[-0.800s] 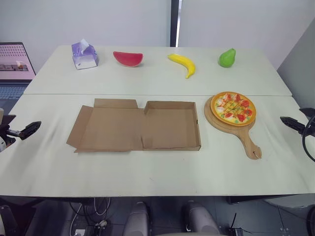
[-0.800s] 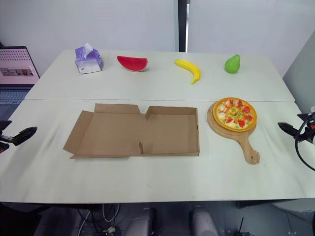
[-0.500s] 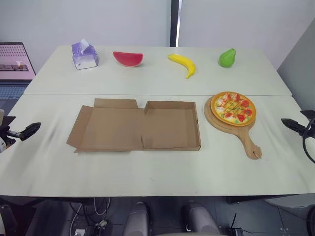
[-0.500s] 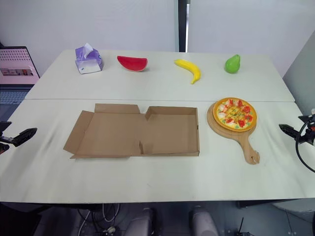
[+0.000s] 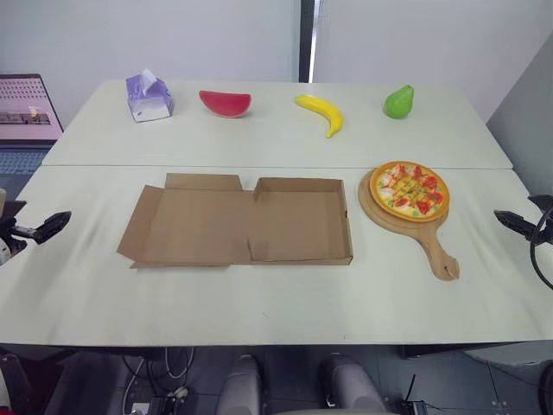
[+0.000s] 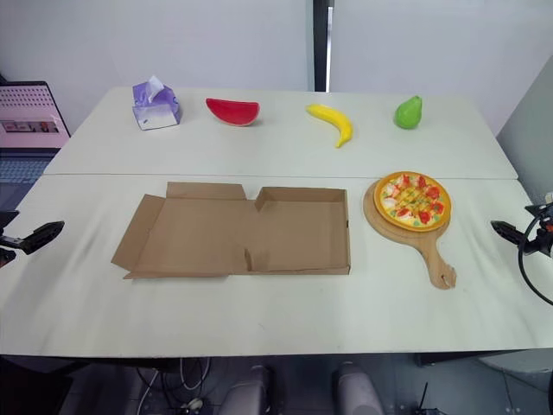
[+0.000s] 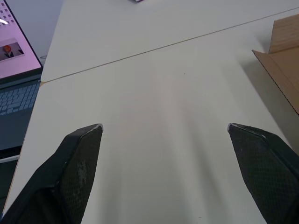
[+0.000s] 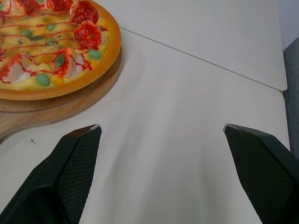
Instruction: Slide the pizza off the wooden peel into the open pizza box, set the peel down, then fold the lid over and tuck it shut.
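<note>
A pizza with red and green toppings lies on the round wooden peel, whose handle points toward the table's front edge. Left of the peel, the cardboard pizza box lies open, its lid flat on the table to the left. My left gripper hovers open at the table's left edge, well clear of the lid; the lid's corner shows past it in the left wrist view. At the right edge my right gripper is open, a short way right of the peel; the pizza appears close by in the right wrist view.
Along the far table stand a purple tissue box, a watermelon slice, a banana and a green pear. A laptop sits off the left side. A seam joins the two tables.
My right gripper has barely moved. The left gripper, box, peel and pizza stay where they were.
</note>
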`<action>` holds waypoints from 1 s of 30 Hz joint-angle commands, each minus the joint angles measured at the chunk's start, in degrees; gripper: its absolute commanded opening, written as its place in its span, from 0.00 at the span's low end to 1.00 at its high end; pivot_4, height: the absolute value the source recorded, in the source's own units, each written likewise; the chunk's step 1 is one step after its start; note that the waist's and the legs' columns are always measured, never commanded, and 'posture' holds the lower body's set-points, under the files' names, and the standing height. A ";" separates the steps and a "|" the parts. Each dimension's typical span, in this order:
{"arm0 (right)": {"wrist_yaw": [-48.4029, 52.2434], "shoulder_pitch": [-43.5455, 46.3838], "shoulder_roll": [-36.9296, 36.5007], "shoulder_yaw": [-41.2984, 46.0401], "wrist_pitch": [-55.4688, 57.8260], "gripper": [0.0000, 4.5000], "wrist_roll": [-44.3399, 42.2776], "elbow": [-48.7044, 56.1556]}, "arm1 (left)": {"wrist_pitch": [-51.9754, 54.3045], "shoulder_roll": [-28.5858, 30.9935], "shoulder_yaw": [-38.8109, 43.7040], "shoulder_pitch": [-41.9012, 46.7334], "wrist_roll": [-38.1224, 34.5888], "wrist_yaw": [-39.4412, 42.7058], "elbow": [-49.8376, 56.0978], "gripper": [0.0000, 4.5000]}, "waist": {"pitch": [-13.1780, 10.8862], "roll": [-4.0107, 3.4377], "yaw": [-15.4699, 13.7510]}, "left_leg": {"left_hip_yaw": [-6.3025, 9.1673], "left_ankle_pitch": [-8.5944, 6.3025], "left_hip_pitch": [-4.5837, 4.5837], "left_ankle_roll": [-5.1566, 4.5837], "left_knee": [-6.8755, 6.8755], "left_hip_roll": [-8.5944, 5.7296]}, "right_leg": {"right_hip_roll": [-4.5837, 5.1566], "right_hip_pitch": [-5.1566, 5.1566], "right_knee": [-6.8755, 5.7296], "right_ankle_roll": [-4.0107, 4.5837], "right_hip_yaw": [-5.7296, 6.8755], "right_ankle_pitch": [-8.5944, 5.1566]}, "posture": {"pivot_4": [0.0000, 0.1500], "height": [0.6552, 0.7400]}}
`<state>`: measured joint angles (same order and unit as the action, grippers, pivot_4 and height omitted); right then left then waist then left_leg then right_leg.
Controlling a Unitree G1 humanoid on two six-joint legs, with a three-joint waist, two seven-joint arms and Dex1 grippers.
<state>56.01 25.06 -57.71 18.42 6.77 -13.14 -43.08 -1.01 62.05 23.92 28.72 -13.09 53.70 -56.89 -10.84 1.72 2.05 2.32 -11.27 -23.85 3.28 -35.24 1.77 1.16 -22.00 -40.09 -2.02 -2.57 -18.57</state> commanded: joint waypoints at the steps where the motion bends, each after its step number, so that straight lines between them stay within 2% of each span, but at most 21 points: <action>1: -0.42 -1.79 -1.39 1.95 0.49 1.00 -1.11 4.97 | 1.80 1.67 0.16 2.79 -1.79 3.03 2.47 0.99 | 0.00 0.00 0.00 | 0.00 0.00 0.00 0.00 -0.01 -0.01 | 0.00 0.00 -0.01 0.00 0.00 0.00 | 1.00 1.00; 3: -0.63 -4.08 -1.04 2.67 2.34 1.00 -1.93 8.71 | 4.45 0.92 -0.38 4.31 -3.31 6.19 6.25 0.99 | 0.00 0.00 -0.03 | 0.01 0.00 -0.01 0.00 -0.01 -0.01 | -0.01 0.00 -0.02 0.00 0.01 0.00 | 1.00 1.00; 7: -1.67 -11.68 0.26 5.46 10.53 1.00 -5.73 22.19 | 14.96 -2.76 -4.17 7.47 -9.03 12.85 22.41 0.99 | 0.00 0.00 -0.50 | 0.06 0.00 -0.06 0.00 -0.16 -0.01 | -0.01 0.05 -0.07 0.00 0.06 0.00 | 1.00 1.00; 12: -4.05 -21.65 3.01 9.24 21.69 1.00 -11.44 41.48 | 24.85 -10.58 -12.17 10.91 -14.22 15.91 40.66 0.99 | 0.07 -0.12 -0.43 | 0.33 -0.04 -0.04 -0.07 -0.67 -0.02 | -0.04 0.43 -0.07 -0.02 0.22 0.00 | 1.00 1.00; 17: -9.63 -28.24 7.80 10.43 29.09 1.00 -14.73 56.48 | 33.73 -21.08 -21.32 14.76 -20.73 15.23 59.26 0.99 | 0.07 -0.12 -0.24 | 0.47 -0.06 -0.04 -0.09 -0.77 -0.01 | -0.09 0.55 -0.06 -0.03 0.28 0.00 | 1.00 1.00; 22: -16.78 -29.12 13.27 5.60 31.41 1.00 -12.33 61.67 | 35.56 -25.97 -28.54 15.23 -22.09 15.88 70.70 0.99 | 0.10 -0.17 0.33 | 0.46 -0.06 0.05 -0.09 -0.76 -0.02 | -0.14 0.59 -0.02 -0.05 0.19 0.00 | 1.00 1.00; 30: -23.49 -25.03 19.40 -1.43 29.42 1.00 -7.58 56.22 | 35.04 -27.81 -30.15 13.91 -21.51 14.36 72.87 0.99 | 0.15 -0.27 -0.11 | 0.46 -0.06 0.04 -0.09 -0.77 -0.06 | -0.12 0.59 0.01 -0.06 0.20 0.00 | 1.00 1.00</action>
<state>34.08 -0.68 -38.63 17.54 37.46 -22.01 13.33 34.59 34.34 -7.08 42.29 -34.37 68.85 14.47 -10.69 1.45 1.94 2.81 -11.33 -23.82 3.18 -36.01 1.71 1.04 -21.40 -40.06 -2.08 -2.34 -18.57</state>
